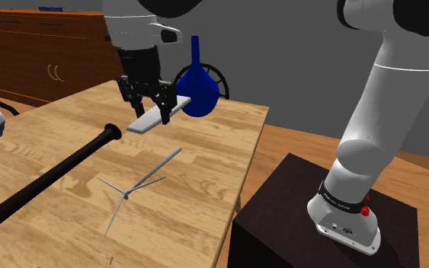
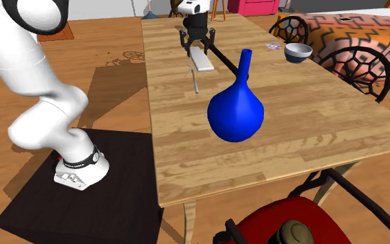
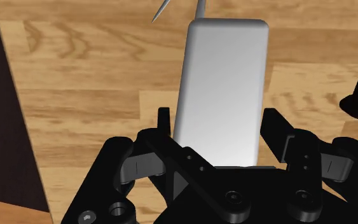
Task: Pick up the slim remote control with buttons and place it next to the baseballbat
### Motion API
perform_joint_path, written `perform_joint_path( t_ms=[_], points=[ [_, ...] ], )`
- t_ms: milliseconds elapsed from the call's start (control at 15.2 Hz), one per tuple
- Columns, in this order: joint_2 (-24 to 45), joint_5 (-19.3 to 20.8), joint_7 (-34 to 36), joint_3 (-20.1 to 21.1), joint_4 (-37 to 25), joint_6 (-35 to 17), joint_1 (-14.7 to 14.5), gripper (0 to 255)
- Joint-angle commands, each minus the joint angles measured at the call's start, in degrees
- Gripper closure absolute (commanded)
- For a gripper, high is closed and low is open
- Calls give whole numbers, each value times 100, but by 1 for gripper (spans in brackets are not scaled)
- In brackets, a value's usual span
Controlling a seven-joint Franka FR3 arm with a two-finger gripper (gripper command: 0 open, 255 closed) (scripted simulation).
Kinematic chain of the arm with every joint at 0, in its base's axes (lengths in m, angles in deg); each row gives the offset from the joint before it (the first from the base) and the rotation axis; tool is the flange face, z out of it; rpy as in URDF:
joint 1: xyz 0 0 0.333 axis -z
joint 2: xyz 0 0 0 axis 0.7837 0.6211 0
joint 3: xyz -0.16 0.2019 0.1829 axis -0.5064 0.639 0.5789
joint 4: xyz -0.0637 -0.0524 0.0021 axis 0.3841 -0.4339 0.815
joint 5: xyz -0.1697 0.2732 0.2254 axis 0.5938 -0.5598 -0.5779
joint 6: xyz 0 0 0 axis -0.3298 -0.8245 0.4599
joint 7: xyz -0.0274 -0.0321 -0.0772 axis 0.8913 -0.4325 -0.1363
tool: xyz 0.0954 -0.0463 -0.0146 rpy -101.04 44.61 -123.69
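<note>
The tool [image 1: 150, 106] is closed on one end of the grey remote [image 1: 140, 124], which is well above the surface [image 1: 205, 175]. I judge this to be the carrying step: next, move it to the bat [image 1: 52, 173] and lower it alongside.

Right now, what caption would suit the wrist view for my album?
Black pincer clasping a plain grey remote over the wooden table.

Bare table [image 1: 212, 145] lies open under the gripper [image 1: 153, 105] and its clasped remote [image 1: 144, 123]. The bat [image 1: 49, 177] ends close outside one jaw. Thin rods [image 1: 140, 183] lie past the remote's far end. A vase [image 1: 198, 97] stands behind the jaws. Between bat and rods the wood is free.
</note>
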Motion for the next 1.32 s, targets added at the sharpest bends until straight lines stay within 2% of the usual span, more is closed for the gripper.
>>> perform_joint_path(
  t_ms=[0, 66, 132, 1254],
  points=[
    [533, 428, 493, 134, -466, 156, -320, 255],
    [812, 647, 710, 157, -720, 248, -528, 255],
    [1246, 983, 1020, 166, -1149, 414, -887, 255],
    [1286, 1058, 1120, 35, 122, -873, -775, 255]
  ],
)
